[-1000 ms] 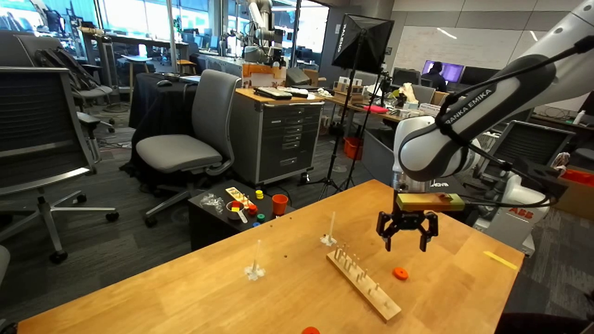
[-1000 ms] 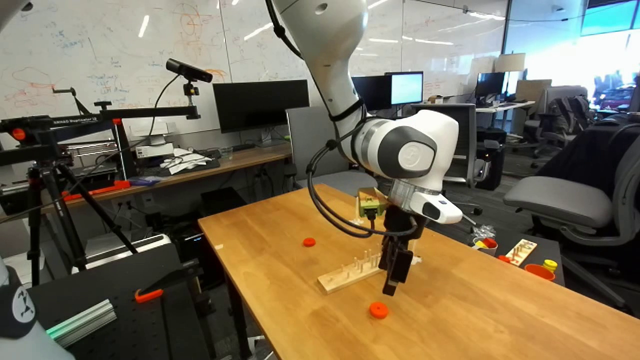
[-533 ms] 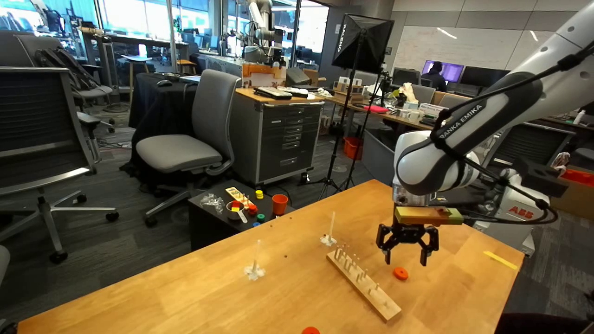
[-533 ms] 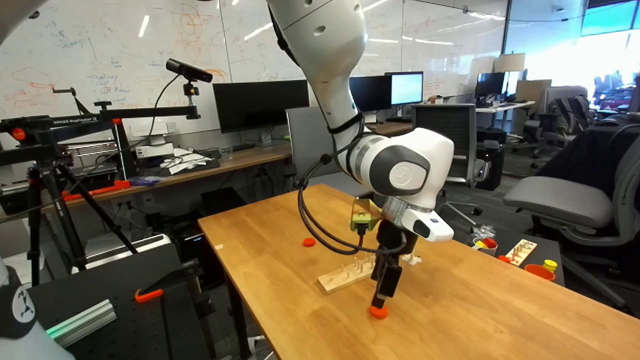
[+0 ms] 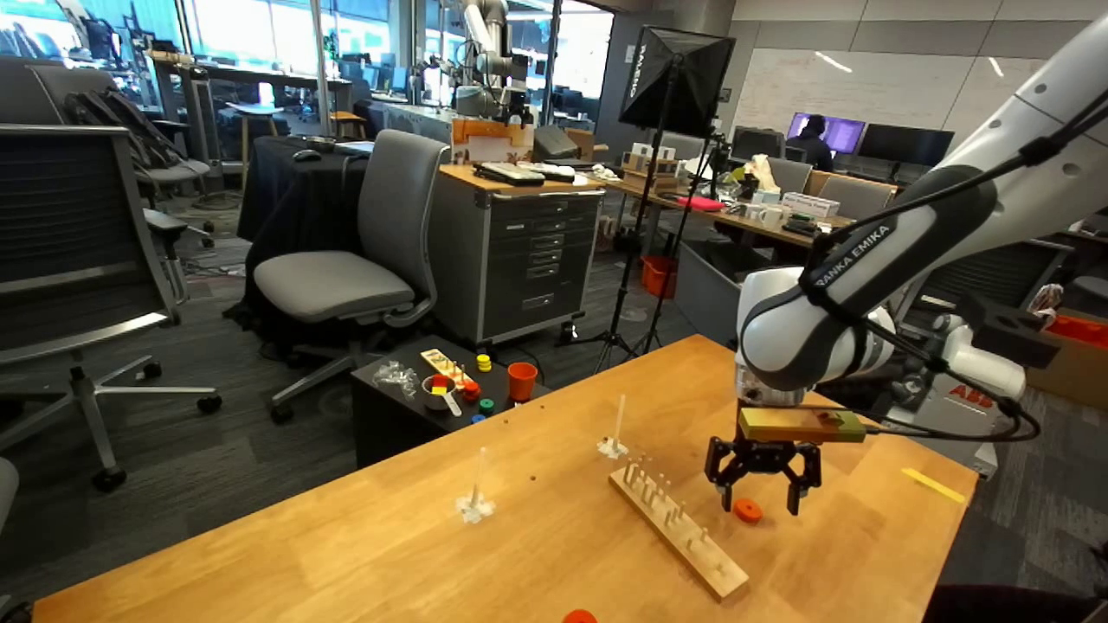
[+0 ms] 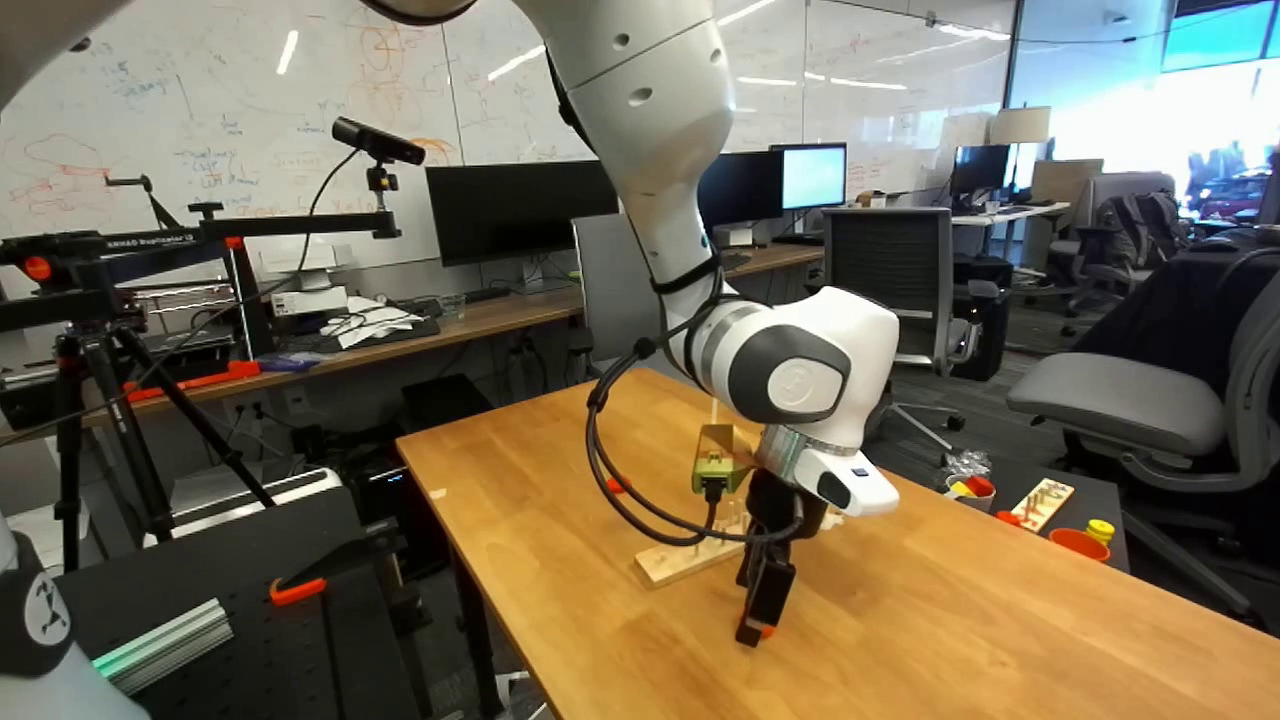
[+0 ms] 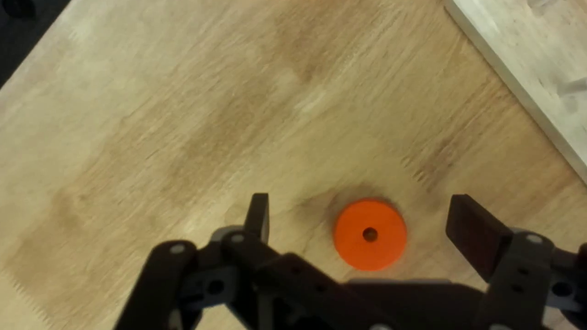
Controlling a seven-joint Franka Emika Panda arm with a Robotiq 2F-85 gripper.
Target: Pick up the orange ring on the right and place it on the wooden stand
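Currently, in the small cup (image 6: 972, 500): red and yellow pieces (image 5: 440, 382); in both exterior views it stands on a black box (image 5: 381, 428) beside the table (image 5: 346, 562).
Orange cup (image 5: 521, 382): upright on that same box; its contents are too small to make out.
Cardboard box (image 5: 1073, 372): at the edge of an exterior view, with something orange-red (image 5: 1076, 332) showing at its top.
Wooden stand (image 5: 679, 529): flat on the table, its long axis slanting from upper left to lower right in an exterior view.
Orange ring (image 7: 353, 236): on the table near the stand but apart from it, lying flat, hole facing up; round, equally wide every way across.
Gripper (image 5: 760, 510): pointing down, jaws spread wide apart; in the wrist view the ring lies between the fingers (image 7: 257, 215), a gap on either side.
Second orange ring (image 5: 580, 617): across the stand from the first, cut off at the bottom of an exterior view.
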